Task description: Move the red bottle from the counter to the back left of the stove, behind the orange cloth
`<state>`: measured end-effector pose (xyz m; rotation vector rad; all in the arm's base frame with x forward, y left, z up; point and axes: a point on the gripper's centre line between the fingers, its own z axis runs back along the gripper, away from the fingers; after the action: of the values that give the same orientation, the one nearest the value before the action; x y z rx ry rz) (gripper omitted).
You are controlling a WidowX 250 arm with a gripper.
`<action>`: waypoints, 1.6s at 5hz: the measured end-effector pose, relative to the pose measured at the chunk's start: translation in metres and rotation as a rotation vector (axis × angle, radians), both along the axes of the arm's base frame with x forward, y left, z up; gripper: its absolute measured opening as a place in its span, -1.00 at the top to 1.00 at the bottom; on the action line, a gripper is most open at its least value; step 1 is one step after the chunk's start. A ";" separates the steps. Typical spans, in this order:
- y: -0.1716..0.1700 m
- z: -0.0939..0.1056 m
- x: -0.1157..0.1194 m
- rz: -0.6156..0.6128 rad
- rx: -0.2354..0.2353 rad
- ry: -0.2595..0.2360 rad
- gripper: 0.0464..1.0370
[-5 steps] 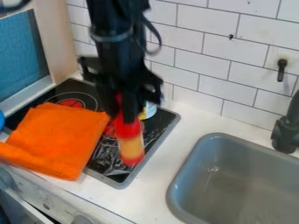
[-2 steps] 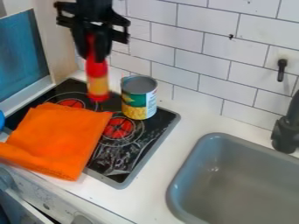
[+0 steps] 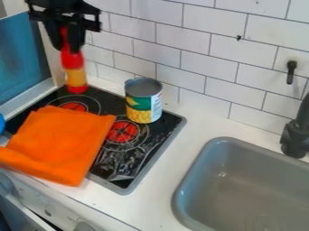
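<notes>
Red and yellow, the bottle (image 3: 75,74) is hanging directly below and between the fingers of the black gripper (image 3: 66,48), which we are seeing drawn in on its upper part, parted by roughly the bottle's width. Its long axis is running nearly upright, in line with the fingers, and its base is pointing down at the far left corner of the stove top (image 3: 113,102); whether the base is touching that surface we cannot tell.

Outward from the fingers, we are noting the pale upright frame (image 3: 53,61) just beside the bottle on the view's left, with the blue panel (image 3: 23,56) lying beyond it. Behind and to the right of the fingers, the white tiled wall (image 3: 199,54) is bounding the space. Lower and to the right, the open can (image 3: 143,101) is standing upright on the stove top, well apart from the bottle, a strip of black surface showing between them. Below the fingers and nearer the camera, the orange cloth (image 3: 57,144) is covering part of the stove top, its far edge lying near the bottle's base. Farthest to the right of the fingers, past the can and a stretch of white counter (image 3: 181,155), we are finding the grey sink (image 3: 194,167) and the black faucet (image 3: 294,137).
</notes>
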<state>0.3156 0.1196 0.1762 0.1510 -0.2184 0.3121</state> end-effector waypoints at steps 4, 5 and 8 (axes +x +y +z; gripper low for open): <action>0.044 -0.029 0.026 0.254 -0.012 -0.096 0.40; 0.047 -0.044 0.034 0.299 -0.034 -0.074 0.40; 0.075 -0.058 0.037 0.534 -0.170 -0.036 0.40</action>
<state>0.3522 0.1946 0.1178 0.0324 -0.1835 0.8622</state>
